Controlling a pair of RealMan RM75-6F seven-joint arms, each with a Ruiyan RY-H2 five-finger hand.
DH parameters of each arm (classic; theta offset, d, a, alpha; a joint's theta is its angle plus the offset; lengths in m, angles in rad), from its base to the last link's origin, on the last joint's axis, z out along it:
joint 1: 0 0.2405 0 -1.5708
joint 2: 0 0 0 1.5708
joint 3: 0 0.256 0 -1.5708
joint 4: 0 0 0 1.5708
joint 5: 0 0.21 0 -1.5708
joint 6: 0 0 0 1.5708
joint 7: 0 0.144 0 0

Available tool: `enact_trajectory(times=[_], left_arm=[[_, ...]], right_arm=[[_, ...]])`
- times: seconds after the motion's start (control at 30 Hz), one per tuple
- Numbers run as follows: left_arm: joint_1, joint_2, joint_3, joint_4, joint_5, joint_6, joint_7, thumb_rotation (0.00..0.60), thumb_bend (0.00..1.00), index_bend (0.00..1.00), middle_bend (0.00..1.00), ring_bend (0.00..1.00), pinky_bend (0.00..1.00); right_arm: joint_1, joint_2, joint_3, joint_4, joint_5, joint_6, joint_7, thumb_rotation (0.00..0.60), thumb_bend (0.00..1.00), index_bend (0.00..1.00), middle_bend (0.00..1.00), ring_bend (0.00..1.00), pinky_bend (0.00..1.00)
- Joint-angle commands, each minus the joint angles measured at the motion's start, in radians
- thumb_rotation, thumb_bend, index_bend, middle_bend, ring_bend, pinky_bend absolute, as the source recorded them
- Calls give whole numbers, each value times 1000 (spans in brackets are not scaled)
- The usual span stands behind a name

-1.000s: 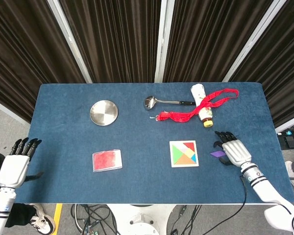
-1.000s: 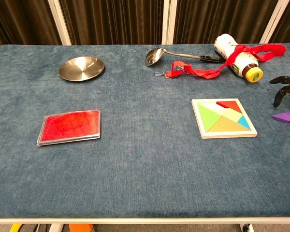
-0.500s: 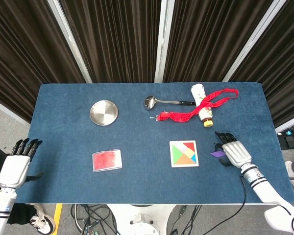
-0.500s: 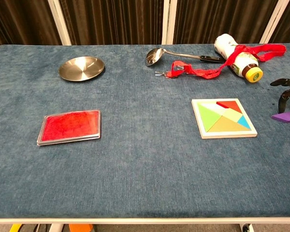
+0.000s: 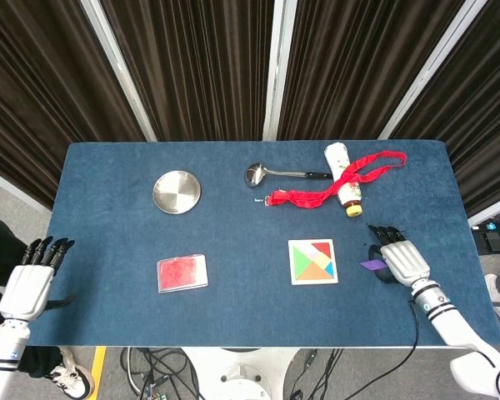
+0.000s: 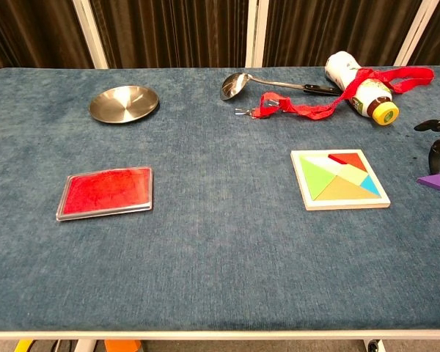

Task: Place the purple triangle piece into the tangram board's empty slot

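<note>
Purple triangle piece [image 6: 437,180] half under right hand [image 5: 402,260] (grip unclear)

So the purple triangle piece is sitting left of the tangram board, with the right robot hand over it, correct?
Not quite. The purple triangle piece is right of the tangram board, not left; the right robot hand is indeed at it. The head view shows this, and the chest view agrees.

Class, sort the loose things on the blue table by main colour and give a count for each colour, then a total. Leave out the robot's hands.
Red: 2, the red strap and the red flat case
Silver: 2, the round dish and the ladle
White: 1, the bottle
Purple: 1, the purple piece
Multicoloured: 1, the tangram board
Total: 7
</note>
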Motion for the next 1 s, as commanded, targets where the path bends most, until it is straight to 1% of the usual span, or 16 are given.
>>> enact_trajectory(times=[0.03, 0.2, 0.4, 0.53, 0.6, 0.7, 0.83, 0.93, 1.0], left_arm=[[0, 1, 1, -1, 0, 0, 0, 600, 54, 111, 81, 0, 44], [1, 0, 2, 1, -1, 0, -4, 600, 54, 111, 82, 0, 44], [1, 1, 3, 4, 1, 1, -13, 600, 54, 111, 82, 0, 44], [3, 0, 3, 10, 3, 3, -24, 600, 55, 111, 82, 0, 44], [3, -2, 4, 16, 3, 2, -33, 600, 55, 111, 82, 0, 44], [5, -5, 5, 28, 5, 3, -49, 600, 55, 111, 82, 0, 44], [6, -1, 5, 35, 8, 6, -69, 600, 55, 111, 82, 0, 44], [9, 8, 6, 36, 13, 12, -83, 600, 55, 111, 81, 0, 44], [11, 11, 8, 40, 15, 14, -95, 600, 54, 111, 81, 0, 44]], right_arm=[[-5, -1, 3, 0, 4, 12, -1, 600, 240, 522, 0, 0, 0], [-13, 8, 10, -12, 12, 28, -12, 600, 239, 580, 0, 0, 0], [-18, 14, 28, -42, 35, 39, -15, 600, 233, 612, 0, 0, 0], [-18, 27, 52, -98, 61, 49, -32, 600, 225, 630, 0, 0, 0], [-14, 44, 72, -151, 86, 46, -47, 600, 218, 637, 0, 0, 0], [-5, 64, 111, -241, 162, 27, -121, 600, 211, 642, 0, 0, 0], [15, 73, 160, -364, 294, 4, -263, 600, 209, 643, 0, 0, 0], [40, 72, 190, -442, 407, -9, -373, 600, 210, 648, 0, 0, 0], [64, 65, 210, -490, 509, -15, -454, 600, 209, 650, 0, 0, 0]])
